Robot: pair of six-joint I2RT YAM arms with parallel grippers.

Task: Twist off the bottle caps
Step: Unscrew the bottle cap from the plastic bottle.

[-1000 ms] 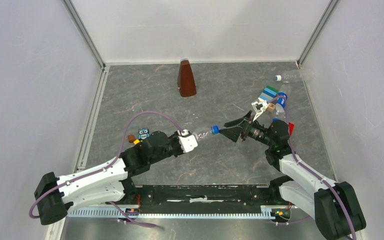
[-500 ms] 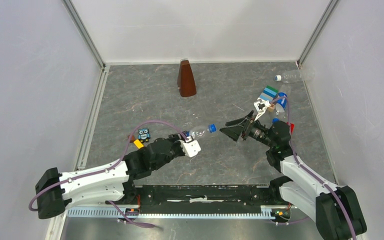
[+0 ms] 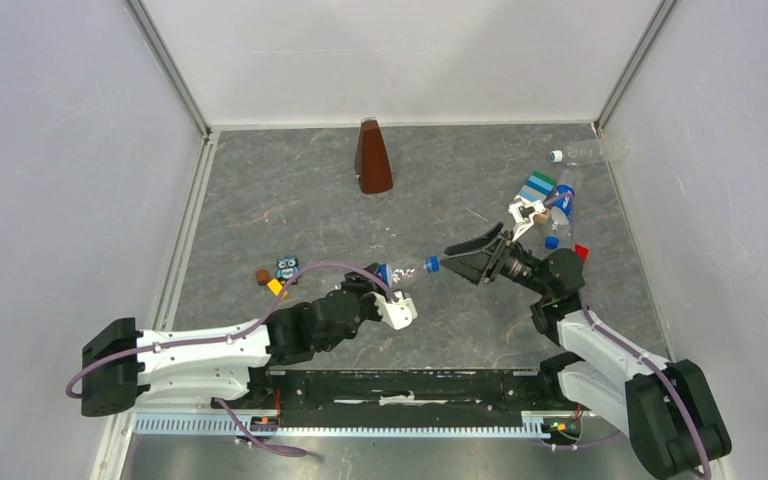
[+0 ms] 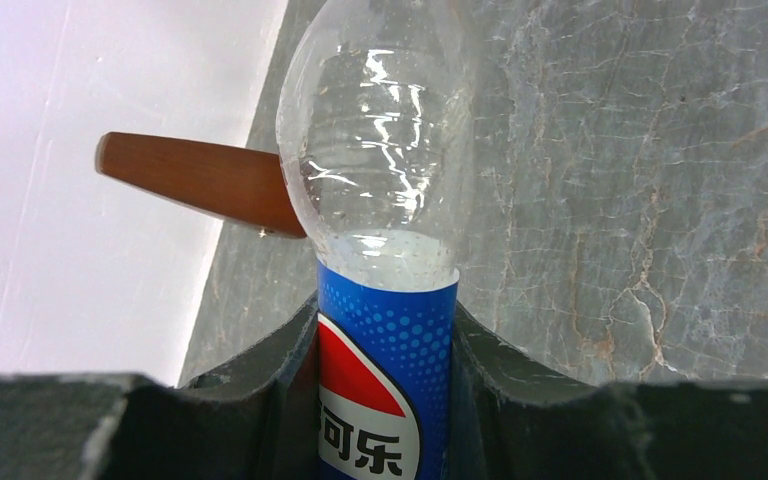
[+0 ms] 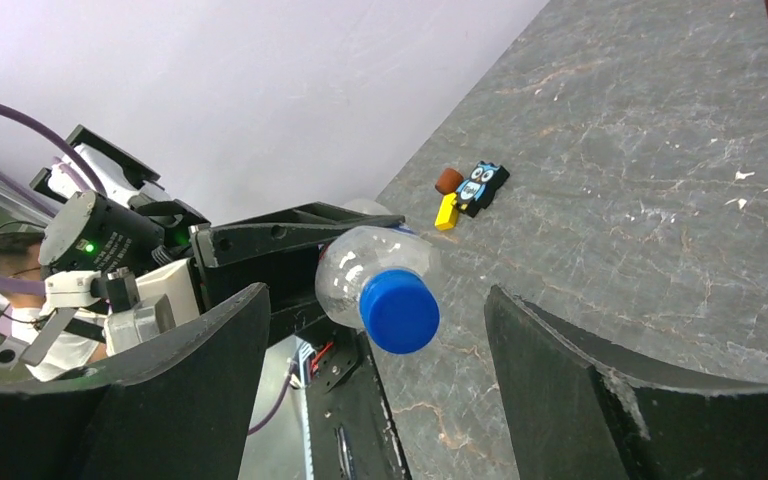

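Observation:
My left gripper (image 3: 382, 282) is shut on a clear bottle (image 4: 385, 200) by its blue label (image 4: 385, 400), holding it off the table with the neck towards the right arm. Its blue cap (image 5: 398, 310) sits on the neck between the fingertips of my right gripper (image 5: 378, 305), which is open, with a gap on both sides of the cap. In the top view the cap (image 3: 430, 264) is just at the right gripper's (image 3: 450, 260) tips. An unlabelled bottle (image 3: 588, 152) with a white cap (image 3: 556, 156) lies at the far right corner. Another blue-labelled bottle (image 3: 563, 205) lies behind the right wrist, with its blue cap (image 3: 552, 241) on its neck.
A brown pyramid (image 3: 372, 157) stands at the back middle. An owl toy (image 3: 287, 268) and small orange and yellow blocks (image 3: 274, 286) lie left of the left gripper. A striped block (image 3: 537, 186) and a red piece (image 3: 581, 251) lie near the right arm.
The left arm has turned its wrist, still holding the bottle. The right gripper's jaws have spread a little wider around the cap.

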